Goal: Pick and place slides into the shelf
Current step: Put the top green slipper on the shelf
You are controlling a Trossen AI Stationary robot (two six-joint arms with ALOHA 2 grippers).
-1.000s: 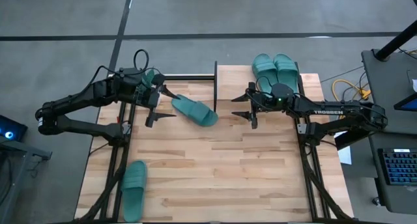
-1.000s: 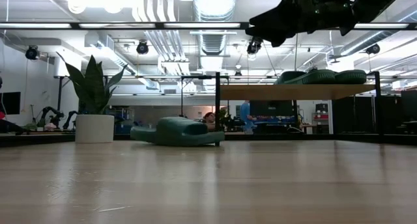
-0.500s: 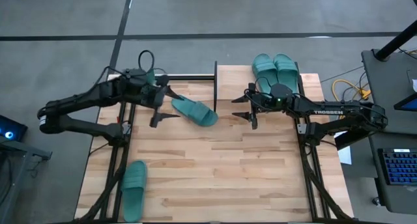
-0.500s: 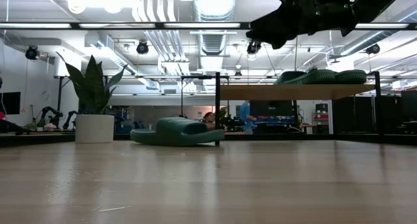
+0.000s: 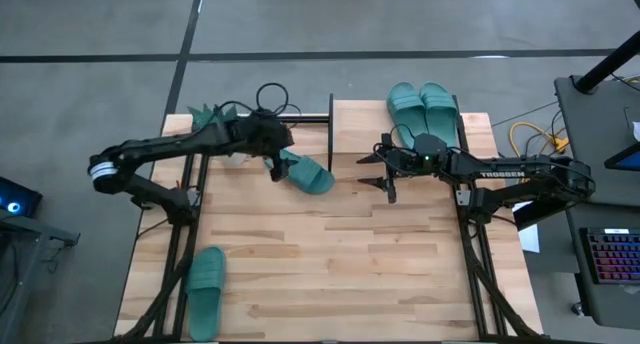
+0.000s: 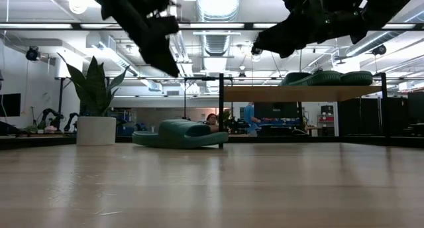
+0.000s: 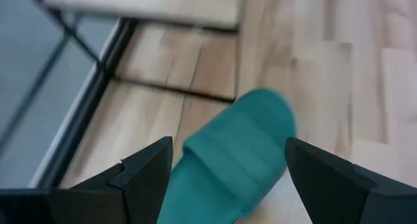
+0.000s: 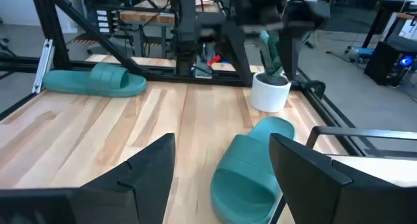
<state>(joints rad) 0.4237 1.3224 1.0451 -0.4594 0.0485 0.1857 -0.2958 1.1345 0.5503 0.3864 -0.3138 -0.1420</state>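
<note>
**A:** Slides first: where do they lie?

**B:** Two sit side by side on the shelf [image 5: 400, 119] top. One slide [image 5: 300, 170] lies on the table right under the left gripper [image 5: 272, 164], near the shelf's black post. The fourth slide [image 5: 205, 276] is well apart, at the table's near left edge.

**A:** And the pincers?

**B:** Left fingers are spread wide and empty, straddling the slide's strap in the wrist view [image 7: 225, 155]. The right gripper [image 5: 378, 170] hangs beside the shelf, also spread, holding nothing.

**A:** How should the pick go?

**B:** I'd judge it best to descend squarely so one finger passes each side of the strap, then close across it; grabbing the sole's edge risks the rubber twisting out.

**A:** Any view adding something?

**B:** The low view shows the slide [image 6: 182, 133] resting flat on the table and the pair [image 6: 328, 77] up on the board, with both arms raised above; the high view can't give that height. The right wrist view shows the potted plant [image 8: 270, 87] just behind the slide.
</note>
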